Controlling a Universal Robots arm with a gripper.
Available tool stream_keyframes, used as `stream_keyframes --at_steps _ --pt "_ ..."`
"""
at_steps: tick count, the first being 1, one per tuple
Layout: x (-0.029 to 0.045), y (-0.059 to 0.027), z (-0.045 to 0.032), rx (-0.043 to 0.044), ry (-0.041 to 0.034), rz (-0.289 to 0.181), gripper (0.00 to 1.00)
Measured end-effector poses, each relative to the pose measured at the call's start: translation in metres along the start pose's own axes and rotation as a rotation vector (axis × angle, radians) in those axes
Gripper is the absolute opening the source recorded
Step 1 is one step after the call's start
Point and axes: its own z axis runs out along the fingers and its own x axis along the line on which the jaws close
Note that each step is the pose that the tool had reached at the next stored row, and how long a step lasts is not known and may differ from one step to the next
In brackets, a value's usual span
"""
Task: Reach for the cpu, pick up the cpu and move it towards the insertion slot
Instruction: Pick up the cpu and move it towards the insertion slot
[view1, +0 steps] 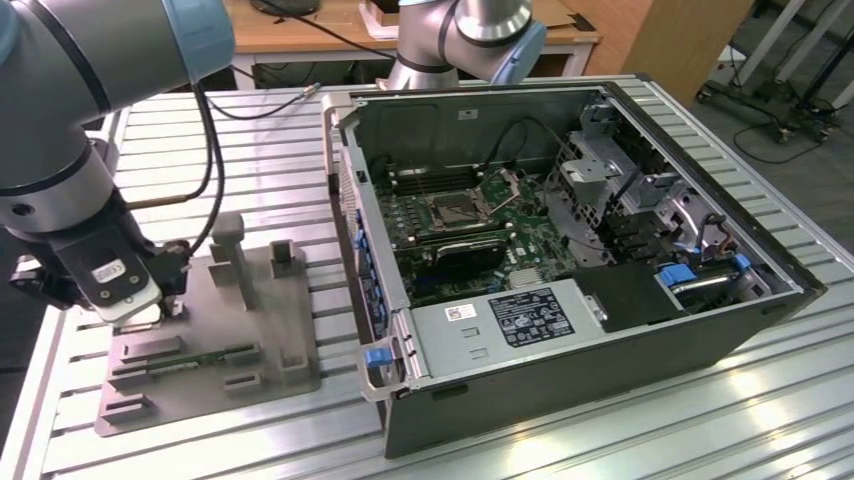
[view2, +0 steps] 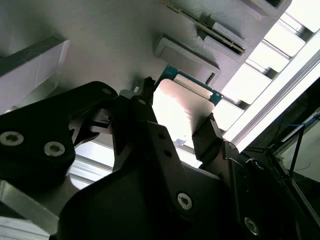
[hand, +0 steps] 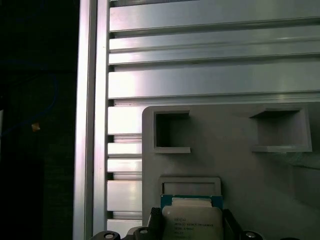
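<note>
The cpu (hand: 192, 222) is a small square chip with a silvery top and a green rim; its bright metal top (view2: 181, 106) also shows in the second wrist view. My gripper (hand: 192, 220) is shut on it, with a dark finger (view2: 212, 132) against each of two opposite edges. The chip sits just off an empty grey recess (hand: 190, 184) of the tray. In the exterior view my gripper (view1: 134, 305) hangs over the tray's (view1: 287, 330) left side and hides the chip. The insertion slot (view1: 454, 210) lies inside the open computer case, well to the exterior view's right.
The grey tray carries upright posts (view1: 227, 245), several small pockets (hand: 172, 132) and a long green memory stick (view1: 200, 357). The case wall (view1: 350, 200) stands between tray and board. The ribbed metal table (hand: 210, 50) ends at an edge (hand: 87, 120).
</note>
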Motion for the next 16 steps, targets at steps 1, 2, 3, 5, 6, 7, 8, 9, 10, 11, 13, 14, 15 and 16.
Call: stream_keyframes --at_steps 1,2,3,5,6,7,8,9,10,11,13,14,15,16 --pt "0.0 0.0001 -0.0009 0.0 0.0 0.0 0.55" --pt "0.0 0.0001 -0.0017 0.0 0.0 0.0 0.55" --pt "0.0 0.0002 -0.0026 0.0 -0.0001 0.0 0.55" --pt "0.0 0.0003 -0.0042 -0.0001 -0.0002 0.0 0.55" --pt "0.0 0.0004 -0.0048 -0.0002 -0.0004 0.0 0.55" --pt "0.0 0.0004 -0.0055 -0.0001 -0.0003 0.0 0.55" --pt "0.0001 0.0004 -0.0061 -0.0001 -0.0003 0.0 0.55" --pt "0.0001 0.0005 -0.0067 -0.0002 -0.0004 0.0 0.55" --pt "0.0001 0.0005 -0.0074 -0.0002 -0.0004 0.0 0.55" --pt "0.0001 0.0006 -0.008 -0.0002 -0.0006 0.0 0.55" --pt "0.0001 0.0007 -0.0095 -0.0002 -0.0007 0.0 0.55" --pt "0.0001 0.0007 -0.0102 -0.0002 -0.0007 0.0 0.55" --pt "0.0001 0.0008 -0.011 -0.0003 -0.0008 0.0 0.55" --pt "0.0001 0.0008 -0.0116 -0.0003 -0.0008 0.0 0.55"
